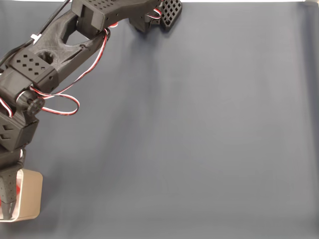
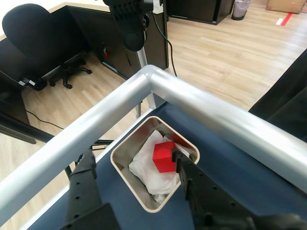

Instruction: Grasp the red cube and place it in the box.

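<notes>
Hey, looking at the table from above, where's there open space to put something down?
In the fixed view the dark table cover lies bare across the middle and whole right side, from the arm rightward. The lower left corner is crowded: the box sits there with the tool over it, the red cube inside.

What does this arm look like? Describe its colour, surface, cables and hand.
The arm is matte black printed plastic, its blocky housings pierced with grids of small holes. Red, white and black twisted wires loop loosely along its outside. The hand has two black fingers, textured with ridged layers, tapering towards the tips.
</notes>
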Controlling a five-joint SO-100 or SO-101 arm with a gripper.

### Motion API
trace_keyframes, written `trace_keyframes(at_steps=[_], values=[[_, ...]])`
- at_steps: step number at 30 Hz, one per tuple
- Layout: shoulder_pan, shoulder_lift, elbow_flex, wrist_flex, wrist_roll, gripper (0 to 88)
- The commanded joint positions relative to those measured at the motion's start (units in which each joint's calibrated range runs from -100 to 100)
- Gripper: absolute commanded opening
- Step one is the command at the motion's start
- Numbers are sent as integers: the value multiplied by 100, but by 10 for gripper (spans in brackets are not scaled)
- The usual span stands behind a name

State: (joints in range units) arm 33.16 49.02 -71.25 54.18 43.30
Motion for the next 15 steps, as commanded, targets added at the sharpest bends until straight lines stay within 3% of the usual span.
trace_keyframes(at_steps=[1,15], values=[[72,-258,-311,-114,-39,433],[93,-266,-311,-237,-59,451]])
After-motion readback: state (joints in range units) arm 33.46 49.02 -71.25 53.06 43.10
